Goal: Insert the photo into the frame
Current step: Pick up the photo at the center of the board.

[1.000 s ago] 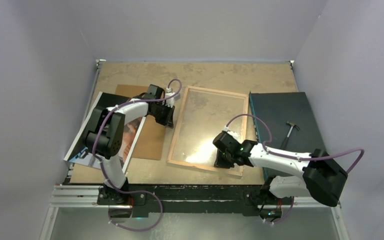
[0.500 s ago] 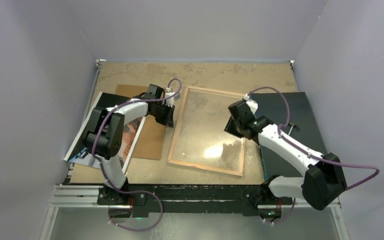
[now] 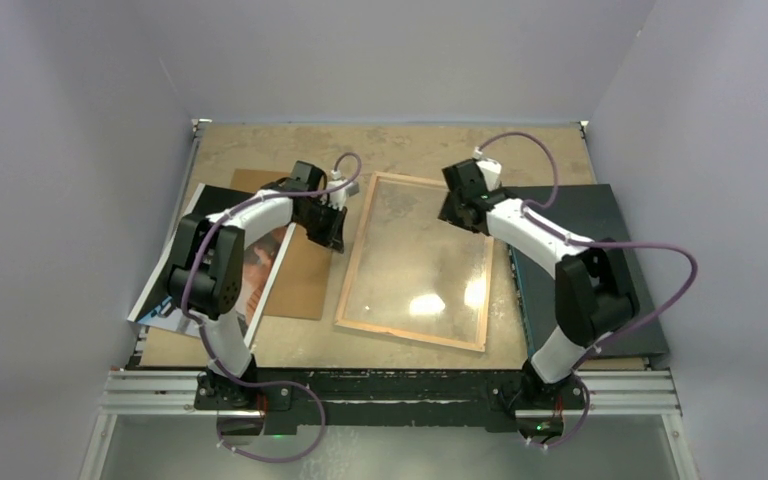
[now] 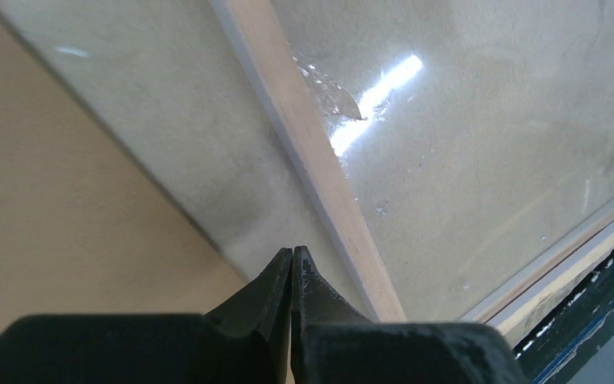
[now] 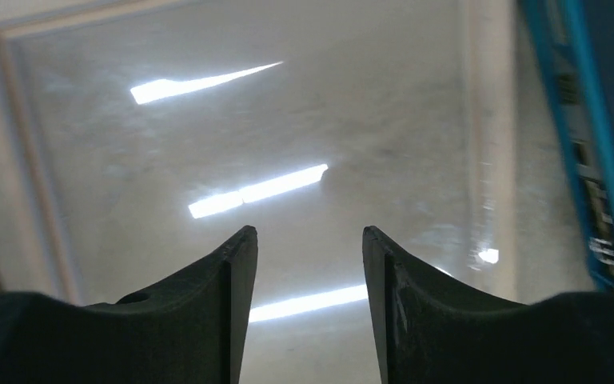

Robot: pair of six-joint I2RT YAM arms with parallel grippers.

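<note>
Photo [image 3: 265,270] visible overhead only; wrist views show frame [image 4: 312,160], apparently glazed.

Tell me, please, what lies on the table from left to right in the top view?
photo → board → frame → mat. The arms overlap these things, so they are left out.
</note>
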